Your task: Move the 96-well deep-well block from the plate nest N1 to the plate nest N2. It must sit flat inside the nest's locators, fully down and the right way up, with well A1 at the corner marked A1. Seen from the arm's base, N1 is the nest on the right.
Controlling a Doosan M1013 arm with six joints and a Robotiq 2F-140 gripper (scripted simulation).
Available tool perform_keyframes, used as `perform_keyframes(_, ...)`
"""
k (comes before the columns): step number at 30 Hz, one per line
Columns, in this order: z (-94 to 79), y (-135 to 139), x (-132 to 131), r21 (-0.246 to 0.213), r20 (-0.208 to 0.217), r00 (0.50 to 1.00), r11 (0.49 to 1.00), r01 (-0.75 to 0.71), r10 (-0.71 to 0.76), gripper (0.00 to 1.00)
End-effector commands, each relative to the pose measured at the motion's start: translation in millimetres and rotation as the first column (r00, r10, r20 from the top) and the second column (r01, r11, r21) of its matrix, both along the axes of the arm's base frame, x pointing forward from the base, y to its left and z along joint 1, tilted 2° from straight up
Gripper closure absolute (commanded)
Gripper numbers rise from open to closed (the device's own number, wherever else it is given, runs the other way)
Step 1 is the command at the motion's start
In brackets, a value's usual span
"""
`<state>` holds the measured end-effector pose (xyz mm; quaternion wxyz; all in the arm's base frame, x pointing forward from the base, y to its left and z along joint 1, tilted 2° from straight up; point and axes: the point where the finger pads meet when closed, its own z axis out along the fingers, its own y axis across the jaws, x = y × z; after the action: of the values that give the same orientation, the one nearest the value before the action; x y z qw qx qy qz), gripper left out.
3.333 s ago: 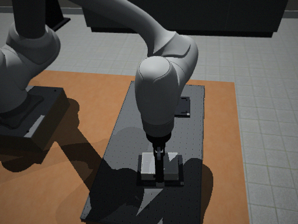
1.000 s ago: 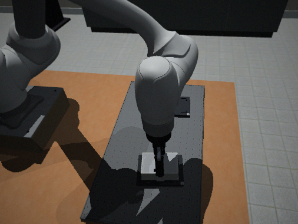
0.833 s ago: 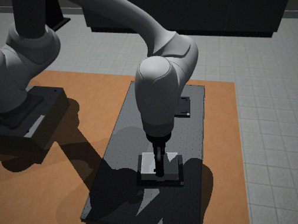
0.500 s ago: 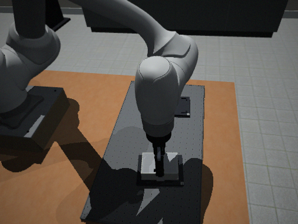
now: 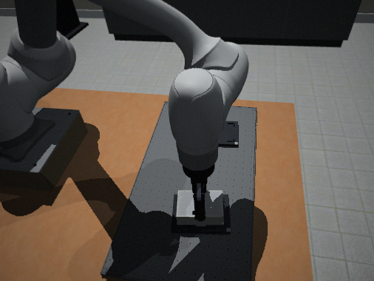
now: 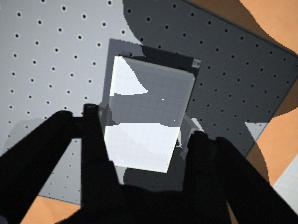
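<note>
Grey arm wrist housing [image 5: 197,114] overhangs the far dark square nest [image 5: 230,134]; perforated dark baseplate [image 5: 236,177] between nests carries nothing.

The floor [image 5: 325,74] is made of light grey square tiles with thin lines between them. It fills the top and the right side of the top view. A big orange table top [image 5: 111,111] lies across the middle and lower left. At the top of the picture stands a long, dark cabinet [image 5: 259,22] with a dark strip along its bottom. Light falls from above, so big dark shadows [image 5: 92,200] lie on the orange top in the lower left.
</note>
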<state>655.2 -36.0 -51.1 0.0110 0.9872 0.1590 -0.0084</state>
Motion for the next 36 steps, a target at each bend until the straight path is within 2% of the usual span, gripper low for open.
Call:
perform_keyframes(1,8.6,0,0,-0.001,-0.001,1.000,1.000,0.005,-0.005,1.00)
perform_keyframes(36,58.6,1,0,-0.001,-0.001,1.000,1.000,0.005,-0.005,1.00)
